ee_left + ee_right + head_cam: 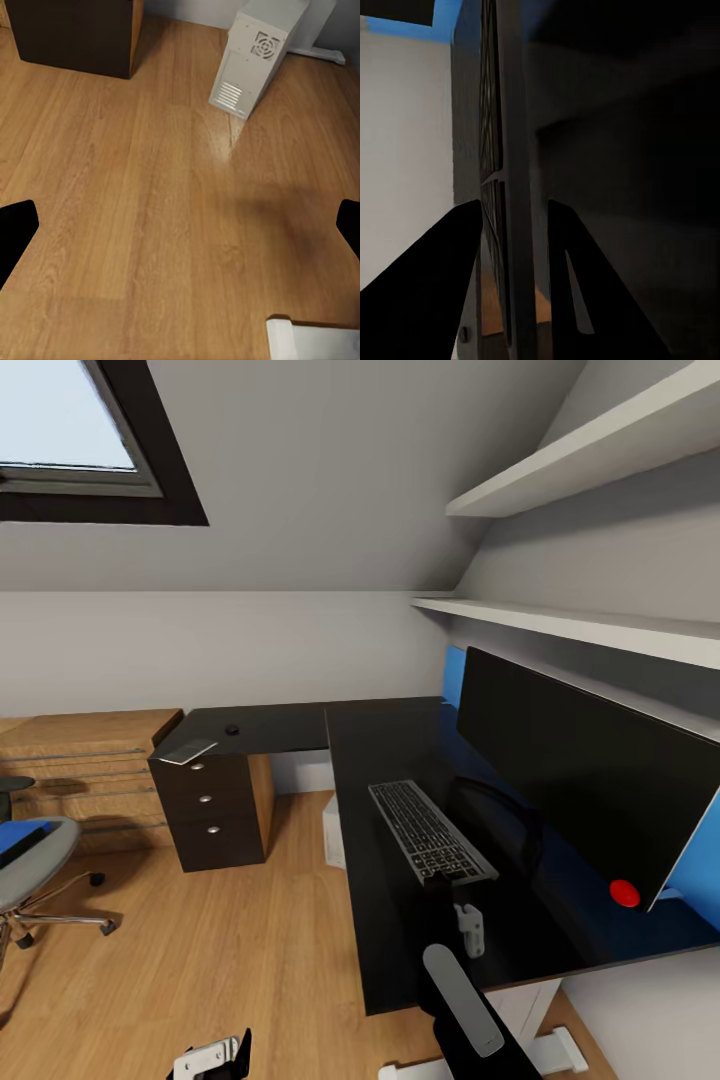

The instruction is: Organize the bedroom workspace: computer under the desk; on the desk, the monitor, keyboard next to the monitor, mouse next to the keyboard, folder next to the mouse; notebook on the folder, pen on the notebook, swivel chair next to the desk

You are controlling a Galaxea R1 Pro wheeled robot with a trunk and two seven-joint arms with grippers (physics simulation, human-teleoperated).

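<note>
The right hand (514, 300) is closed on the near end of the keyboard (431, 830), lying on the table (390, 950) before the monitor (585, 785), evidently to position it; the left hand (180, 232) hangs open above the floor (150, 225).

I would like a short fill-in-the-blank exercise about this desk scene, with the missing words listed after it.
1. The right gripper is closed on the near edge of the ____.
2. The monitor shows a ____ dot at its lower corner.
3. The computer stands on the ____.
4. The mouse lies on the ____.

Missing words: keyboard; red; floor; desk
</note>
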